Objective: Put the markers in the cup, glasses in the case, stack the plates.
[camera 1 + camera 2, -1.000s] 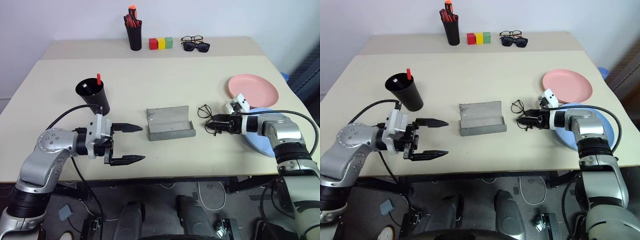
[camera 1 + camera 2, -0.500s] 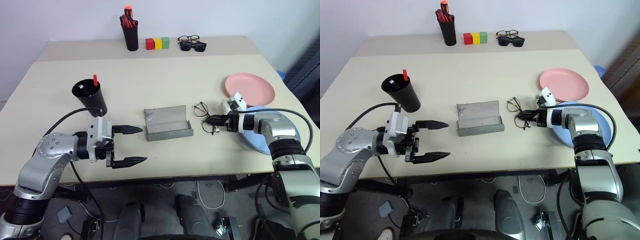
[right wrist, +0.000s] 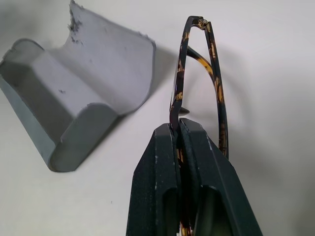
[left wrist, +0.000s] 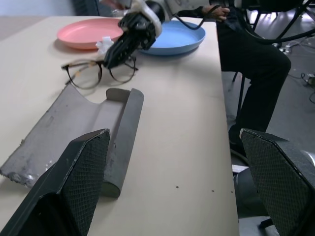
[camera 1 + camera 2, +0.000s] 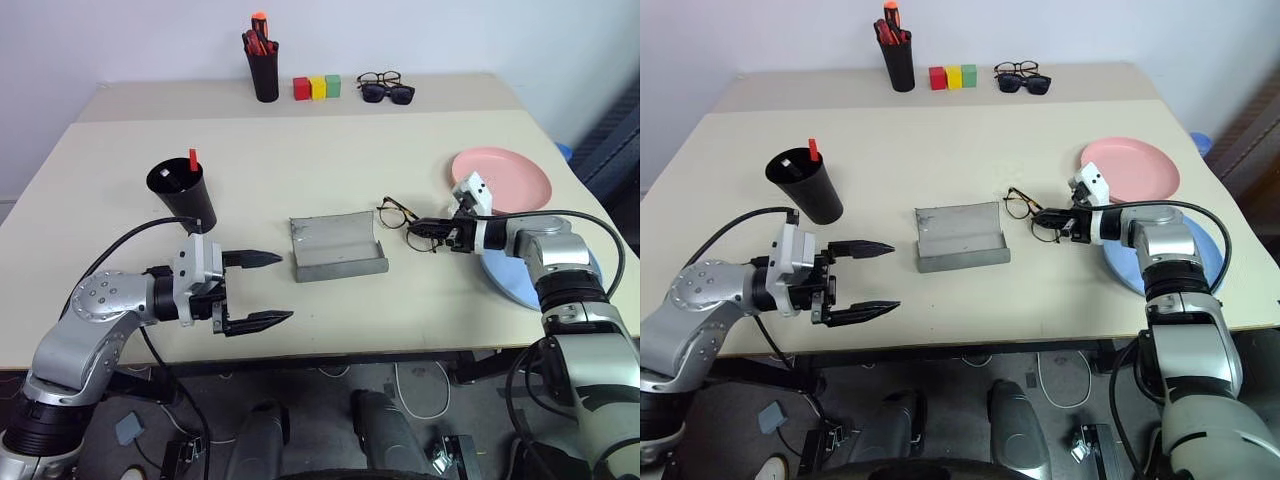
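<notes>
My right gripper (image 5: 428, 229) is shut on the thin dark-rimmed glasses (image 5: 396, 211), pinching the frame (image 3: 197, 73) between its fingers (image 3: 162, 162). It holds them just right of the open grey case (image 5: 337, 246), slightly above the table. The black cup (image 5: 181, 191) stands at the left with a red marker (image 5: 192, 158) sticking out of it. My left gripper (image 5: 285, 287) hangs open in front of the cup, left of the case, with nothing in it. The pink plate (image 5: 505, 178) lies at the right, and the blue plate (image 5: 1212, 250) lies under my right forearm.
At the back edge stand a black pen pot (image 5: 265, 68) with orange-capped markers, three coloured blocks (image 5: 318, 87), and two more pairs of glasses (image 5: 388, 88). A seated person's dark trousers (image 4: 251, 64) show beyond the table's right end.
My right gripper has shut on the glasses and lifted them a little, toward the case. My left gripper has stayed open in place.
</notes>
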`<state>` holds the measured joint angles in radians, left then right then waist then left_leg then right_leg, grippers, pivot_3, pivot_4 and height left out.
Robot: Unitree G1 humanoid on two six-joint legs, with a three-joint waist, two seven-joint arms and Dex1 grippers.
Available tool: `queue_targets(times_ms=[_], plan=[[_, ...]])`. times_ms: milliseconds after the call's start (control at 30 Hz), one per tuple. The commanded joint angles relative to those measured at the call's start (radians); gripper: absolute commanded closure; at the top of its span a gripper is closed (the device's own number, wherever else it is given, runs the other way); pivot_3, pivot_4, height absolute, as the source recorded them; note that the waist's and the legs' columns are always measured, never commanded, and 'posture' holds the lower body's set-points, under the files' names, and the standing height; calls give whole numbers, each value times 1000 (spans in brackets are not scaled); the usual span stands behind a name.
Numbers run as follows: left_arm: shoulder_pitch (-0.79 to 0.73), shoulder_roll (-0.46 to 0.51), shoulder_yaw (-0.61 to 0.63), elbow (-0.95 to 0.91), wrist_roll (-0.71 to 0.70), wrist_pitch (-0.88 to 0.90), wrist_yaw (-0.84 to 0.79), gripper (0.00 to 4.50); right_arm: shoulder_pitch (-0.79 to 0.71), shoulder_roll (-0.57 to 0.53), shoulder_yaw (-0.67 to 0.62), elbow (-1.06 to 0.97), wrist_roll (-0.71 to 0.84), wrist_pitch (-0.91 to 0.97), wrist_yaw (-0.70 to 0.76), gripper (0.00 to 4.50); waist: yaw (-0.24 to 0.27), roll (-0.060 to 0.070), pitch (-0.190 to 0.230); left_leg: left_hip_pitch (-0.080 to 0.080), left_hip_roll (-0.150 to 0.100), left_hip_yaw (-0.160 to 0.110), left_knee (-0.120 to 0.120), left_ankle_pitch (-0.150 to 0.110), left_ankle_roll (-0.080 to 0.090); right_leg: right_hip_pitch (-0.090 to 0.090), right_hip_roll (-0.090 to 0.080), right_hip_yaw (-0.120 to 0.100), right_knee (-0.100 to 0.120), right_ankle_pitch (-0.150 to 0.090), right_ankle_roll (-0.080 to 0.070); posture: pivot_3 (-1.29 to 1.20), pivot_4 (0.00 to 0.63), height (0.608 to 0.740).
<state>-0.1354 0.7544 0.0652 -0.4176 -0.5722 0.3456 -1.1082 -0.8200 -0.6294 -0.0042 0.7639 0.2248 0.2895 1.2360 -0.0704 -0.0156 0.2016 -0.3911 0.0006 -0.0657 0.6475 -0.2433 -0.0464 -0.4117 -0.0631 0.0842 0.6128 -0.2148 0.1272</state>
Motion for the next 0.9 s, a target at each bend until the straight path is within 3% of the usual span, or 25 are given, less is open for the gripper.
queue_targets(times_ms=[33, 300, 600, 900], plan=[[2, -2, 17, -15, -8, -16, 4, 130, -27, 1, -74, -125, 70, -44, 2, 4470, -2, 0, 0, 0, 0, 0, 0, 0, 0, 0, 0, 0, 0, 0, 0, 0, 150, 740], [25, -15, 21, 14, -5, -32, 0, 130, -12, 83, -86, -386, 196, 33, 10, 4470, 0, 1, 0, 0, 0, 0, -2, 0, 0, -1, 0, 0, 0, 0, 0, 0, 150, 740], [62, 6, 47, 42, 1, -73, -25, 130, 42, 199, -17, -432, 179, -6, -17, 4470, 1, 1, 0, -1, 0, 0, -2, 0, 0, -2, 0, 0, 0, 0, -1, 0, 150, 740], [93, 4, 59, 44, 7, -102, -23, 130, 115, 212, 78, -469, 119, -54, -13, 4470, 0, 1, 1, -1, 0, 0, -3, 0, 0, -3, 0, 0, 0, -1, -1, 0, 150, 740]])
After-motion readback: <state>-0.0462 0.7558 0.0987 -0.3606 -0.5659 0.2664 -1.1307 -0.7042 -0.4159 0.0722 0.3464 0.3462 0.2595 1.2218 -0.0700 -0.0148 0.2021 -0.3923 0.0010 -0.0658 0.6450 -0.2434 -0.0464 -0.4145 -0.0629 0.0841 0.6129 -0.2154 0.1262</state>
